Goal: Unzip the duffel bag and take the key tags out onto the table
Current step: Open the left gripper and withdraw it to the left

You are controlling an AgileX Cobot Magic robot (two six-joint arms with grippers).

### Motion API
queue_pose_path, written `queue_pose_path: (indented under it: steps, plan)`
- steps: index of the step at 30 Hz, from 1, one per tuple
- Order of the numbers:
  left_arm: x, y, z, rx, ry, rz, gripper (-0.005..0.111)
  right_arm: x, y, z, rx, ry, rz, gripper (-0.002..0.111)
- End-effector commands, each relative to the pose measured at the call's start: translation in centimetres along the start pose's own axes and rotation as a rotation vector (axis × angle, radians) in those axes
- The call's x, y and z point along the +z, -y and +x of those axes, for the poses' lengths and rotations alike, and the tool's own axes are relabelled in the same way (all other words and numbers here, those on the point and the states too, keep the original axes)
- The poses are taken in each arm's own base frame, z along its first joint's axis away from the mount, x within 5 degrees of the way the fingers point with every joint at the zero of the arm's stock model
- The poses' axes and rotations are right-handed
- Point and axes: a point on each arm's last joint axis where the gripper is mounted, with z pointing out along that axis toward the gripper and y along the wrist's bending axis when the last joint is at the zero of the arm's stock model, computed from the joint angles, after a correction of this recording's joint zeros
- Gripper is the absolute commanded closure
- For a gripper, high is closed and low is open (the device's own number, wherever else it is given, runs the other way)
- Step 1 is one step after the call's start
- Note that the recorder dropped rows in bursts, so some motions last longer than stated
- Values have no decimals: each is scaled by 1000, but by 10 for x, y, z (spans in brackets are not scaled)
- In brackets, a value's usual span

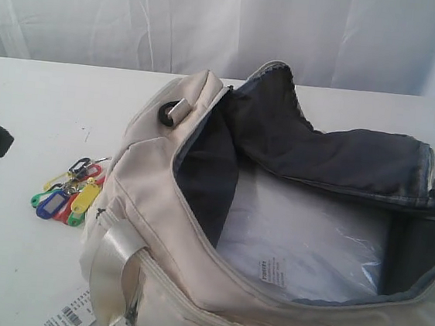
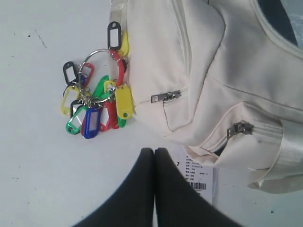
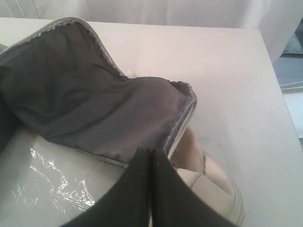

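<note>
The duffel bag point(image 1: 149, 179) lies unzipped on the table point(image 1: 37, 105), its top flap folded back so the dark grey lining faces up. The zipper edge runs around a wide mouth, and a sheet of clear plastic point(image 1: 303, 234) lies flat inside. A black D-ring point(image 1: 167, 113) sits on the end panel near the mouth's corner.

The key tags point(image 1: 70, 190) are out of the bag, resting on the table just beside its end panel. In the left wrist view, 1 yellow tag of the bunch point(image 2: 97, 101) lies close against the cream fabric point(image 2: 199, 71); whether it touches cannot be told. Bare tabletop spreads on the side of the tags away from the bag, marked by a few dark specks. A white barcode paper tag point(image 1: 69, 319) lies by the bag's near corner.

The left gripper point(image 2: 154, 156) hangs over the table near the tags, its 2 fingers pressed together and holding nothing. The right gripper point(image 3: 150, 153) hovers high to the right of the folded flap point(image 3: 94, 109), fingers also pressed together and empty, their tips clear of the flap's zipper edge.

The table is flat and white; its far edge meets a pale curtain point(image 1: 217, 15). In the right wrist view, open tabletop runs from the bag's end to the table's side edge.
</note>
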Motion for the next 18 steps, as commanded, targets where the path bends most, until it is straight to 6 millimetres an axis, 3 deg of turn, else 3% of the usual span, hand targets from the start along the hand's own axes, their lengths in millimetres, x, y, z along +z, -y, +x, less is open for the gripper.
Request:
queue_pose_path:
  steps: [1, 18]
  plan:
    - [5, 4, 16, -55, -17, 39, 107, -1, 0, 0, -9, 17, -8, 108]
    - [10, 5, 22, -68, -34, 49, 107, 2, -12, -2, 36, 23, -122, 108]
